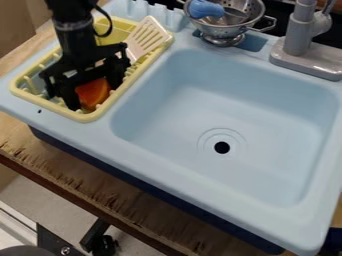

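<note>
Fingers (71,97) astride orange piece (93,93) in rack (85,117)

The black arm (72,31) enters over the far edge at the left of the scene and drops steeply, leaning slightly, its lower end a little farther right than its top. A thin black cable (109,29) loops out from the right side of the wrist (75,19). Below, the black hand (93,97) hangs pointing down at the far left, its two fingers well apart, one nearer and left, the other farther and right.
</note>
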{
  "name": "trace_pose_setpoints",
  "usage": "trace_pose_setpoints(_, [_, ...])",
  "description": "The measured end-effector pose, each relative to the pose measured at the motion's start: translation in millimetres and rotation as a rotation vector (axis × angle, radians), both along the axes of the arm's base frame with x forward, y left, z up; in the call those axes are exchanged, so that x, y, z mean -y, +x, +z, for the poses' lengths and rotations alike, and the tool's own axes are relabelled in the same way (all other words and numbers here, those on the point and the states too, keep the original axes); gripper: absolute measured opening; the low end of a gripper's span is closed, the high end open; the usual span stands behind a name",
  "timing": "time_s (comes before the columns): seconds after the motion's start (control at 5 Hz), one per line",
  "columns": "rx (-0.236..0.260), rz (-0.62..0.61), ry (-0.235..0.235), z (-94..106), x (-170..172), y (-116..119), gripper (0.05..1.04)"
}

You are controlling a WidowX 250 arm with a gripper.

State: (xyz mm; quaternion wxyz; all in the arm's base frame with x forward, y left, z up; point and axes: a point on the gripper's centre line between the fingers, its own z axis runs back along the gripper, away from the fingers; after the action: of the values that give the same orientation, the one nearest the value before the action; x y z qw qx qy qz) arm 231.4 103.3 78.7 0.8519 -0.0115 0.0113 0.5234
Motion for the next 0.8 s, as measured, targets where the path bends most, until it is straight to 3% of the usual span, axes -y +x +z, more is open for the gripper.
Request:
trace_pose_setpoints(0.2, [-0.120, -0.121, -0.125, 3.2, 0.8, -1.4, 0.871])
trace_pose_setpoints(0.4, [-0.207, -0.204, -0.256, 5.6, -3.7, -2.0, 0.871])
trace_pose_setpoints(0.8, [-0.303, -0.379, -0.464, 7.8, -4.1, -9.5, 0.871])
